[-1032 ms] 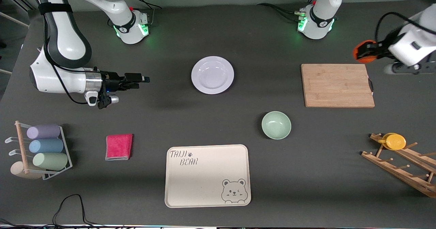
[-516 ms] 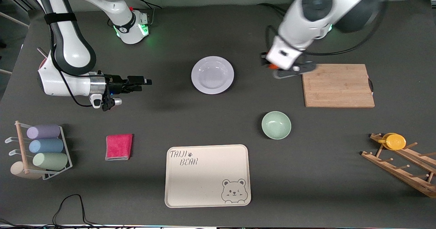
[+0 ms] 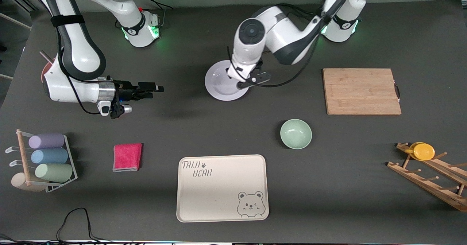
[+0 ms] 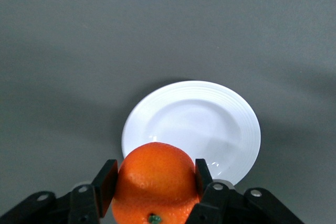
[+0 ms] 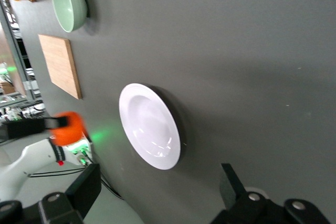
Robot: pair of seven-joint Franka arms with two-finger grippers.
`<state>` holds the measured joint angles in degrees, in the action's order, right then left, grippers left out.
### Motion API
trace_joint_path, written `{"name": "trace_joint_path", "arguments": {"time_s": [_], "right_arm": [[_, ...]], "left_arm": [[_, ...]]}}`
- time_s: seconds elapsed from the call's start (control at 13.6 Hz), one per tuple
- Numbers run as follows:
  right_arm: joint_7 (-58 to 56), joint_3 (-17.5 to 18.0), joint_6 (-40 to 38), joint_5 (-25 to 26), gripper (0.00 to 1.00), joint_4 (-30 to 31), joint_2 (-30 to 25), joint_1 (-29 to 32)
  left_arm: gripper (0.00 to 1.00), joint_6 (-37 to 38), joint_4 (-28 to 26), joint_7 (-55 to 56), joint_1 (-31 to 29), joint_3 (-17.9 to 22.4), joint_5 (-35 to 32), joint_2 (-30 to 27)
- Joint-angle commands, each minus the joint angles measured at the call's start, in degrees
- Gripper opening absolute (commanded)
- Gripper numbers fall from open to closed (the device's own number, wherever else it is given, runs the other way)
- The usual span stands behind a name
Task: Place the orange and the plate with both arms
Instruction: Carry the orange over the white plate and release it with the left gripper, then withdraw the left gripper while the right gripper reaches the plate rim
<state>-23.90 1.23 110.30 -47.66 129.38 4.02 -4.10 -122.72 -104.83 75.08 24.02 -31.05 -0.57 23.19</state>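
The white plate [image 3: 221, 88] lies on the table in front of the arms' bases; it also shows in the left wrist view [image 4: 210, 121] and the right wrist view [image 5: 149, 125]. My left gripper [image 4: 155, 174] is shut on the orange [image 4: 153, 184] and holds it over the plate's edge. In the front view the left arm's wrist [image 3: 248, 55] hides the orange. My right gripper [image 3: 157, 87] is open and empty, tilted about halfway down above the bare table, pointing at the plate from the right arm's end.
A wooden board [image 3: 361, 91] lies toward the left arm's end. A pale green bowl [image 3: 296, 133] and the bear-print tray [image 3: 222, 187] lie nearer the camera. A pink cloth [image 3: 127, 157], a cup rack [image 3: 43, 161] and a wooden rack [image 3: 430, 172] stand at the ends.
The left arm has swung with the orange from beyond the board's end, past the board, to over the plate. The right gripper has sunk slightly.
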Motion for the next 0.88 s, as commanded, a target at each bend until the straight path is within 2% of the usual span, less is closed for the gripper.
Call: {"name": "trace_joint_path", "arguments": {"time_s": [0.0, 0.37, 0.66, 0.81], "right_arm": [[-1.5, -0.4, 1.2, -2.4, 1.0, 1.3, -1.0, -1.3], [-1.6, -0.3, 2.5, -2.4, 1.0, 1.7, -0.7, -2.1], [-1.6, -0.3, 2.6, -2.7, 1.0, 1.8, -0.5, -2.1], [-1.8, -0.3, 3.3, -5.2, 1.0, 1.8, -0.3, -2.1]], "left_arm": [[0.0, -4.0, 1.4, 8.2, 3.6, 0.4, -6.1, 5.1], [0.0, -10.7, 0.9, 13.3, 8.0, 0.6, -10.1, 10.6], [0.0, -12.7, 0.9, 20.6, 8.8, 0.6, -18.0, 13.8], [0.0, -13.7, 0.9, 20.7, 8.8, 0.7, -18.6, 14.5]]}}
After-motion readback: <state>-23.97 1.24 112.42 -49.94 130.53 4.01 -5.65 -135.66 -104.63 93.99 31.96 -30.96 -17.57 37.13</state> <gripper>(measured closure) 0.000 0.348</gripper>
